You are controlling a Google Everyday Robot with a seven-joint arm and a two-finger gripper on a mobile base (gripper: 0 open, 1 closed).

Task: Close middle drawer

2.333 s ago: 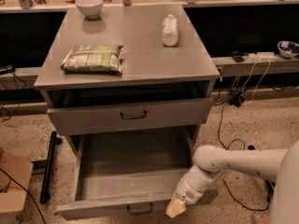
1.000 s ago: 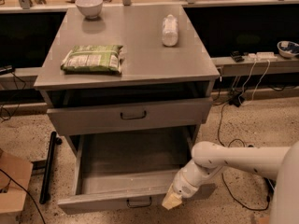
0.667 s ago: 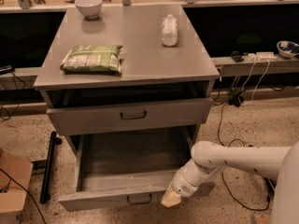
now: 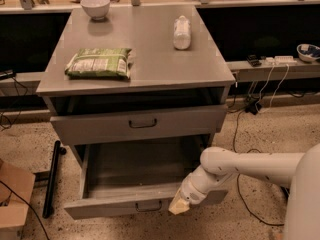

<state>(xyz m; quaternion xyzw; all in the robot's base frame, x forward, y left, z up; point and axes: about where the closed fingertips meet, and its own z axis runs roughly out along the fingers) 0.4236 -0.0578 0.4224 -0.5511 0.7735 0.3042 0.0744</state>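
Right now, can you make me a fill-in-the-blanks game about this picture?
1. The middle drawer is not shut; it stands wide ____.
2. The tool is down low, at the drawer's ____ panel, just beside the handle.
3. On the cabinet top there are a bowl, a white bottle and a ____ packet.

Missing words: open; front; green.
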